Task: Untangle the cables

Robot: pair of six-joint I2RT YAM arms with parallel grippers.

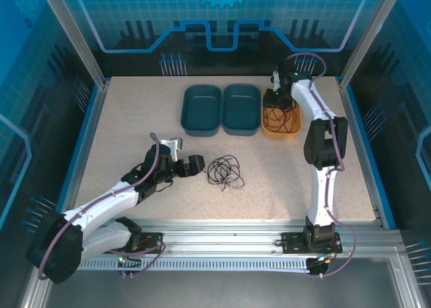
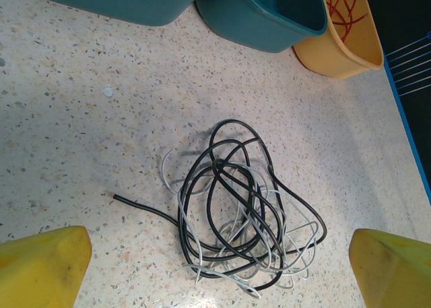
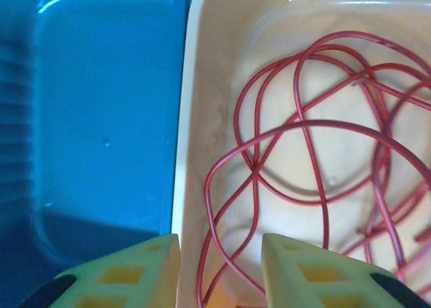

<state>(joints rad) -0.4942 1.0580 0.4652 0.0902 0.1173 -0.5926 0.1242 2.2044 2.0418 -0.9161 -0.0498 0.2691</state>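
We see the black and white cables (image 2: 232,213) tangled on the table (image 2: 81,119), just right of the left gripper (image 1: 188,156). It is the nearer arm, jaws wide and empty. The right gripper (image 3: 221,254) hangs part-open, holding nothing, over the red cable (image 3: 254,165) in the far yellow bin (image 3: 215,85).

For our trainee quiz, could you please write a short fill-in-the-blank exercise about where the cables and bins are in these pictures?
1. The cable lying in the yellow bin is ___.
2. On the table, the black cable is tangled with a ___ cable.
3. The number of teal bins beside the yellow bin is ___.
4. The gripper above the yellow bin is the robot's ___ one.
Missing words: red; white; two; right.
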